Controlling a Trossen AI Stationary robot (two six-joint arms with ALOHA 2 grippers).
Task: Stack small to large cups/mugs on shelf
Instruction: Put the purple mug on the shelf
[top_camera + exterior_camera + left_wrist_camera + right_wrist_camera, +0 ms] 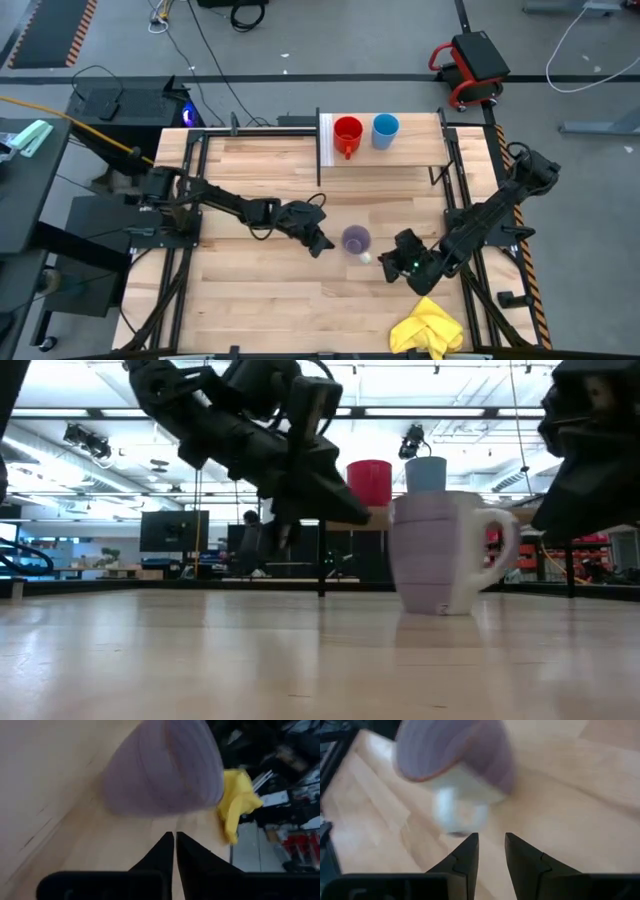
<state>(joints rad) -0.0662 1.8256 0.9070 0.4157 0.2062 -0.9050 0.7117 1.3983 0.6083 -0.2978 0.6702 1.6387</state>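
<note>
A purple-grey cup [356, 240] with a white handle [500, 550] stands upright on its base mid-table, also seen in the low view [435, 550]. My left gripper [322, 245] is shut and points at the cup's left side [160, 770], a little short of it. My right gripper [393, 263] is open just right of and nearer than the cup, its fingers facing the white handle [457, 812]. The red mug [347, 134] and the light-blue cup [385, 130] stand side by side on the shelf [400, 158] at the far edge.
A crumpled yellow cloth [430, 330] lies at the near right edge of the table, also seen beyond the cup in the left wrist view [237, 802]. The shelf's white end panel [325, 140] stands left of the red mug. Bare planks [250, 290] lie to the near left.
</note>
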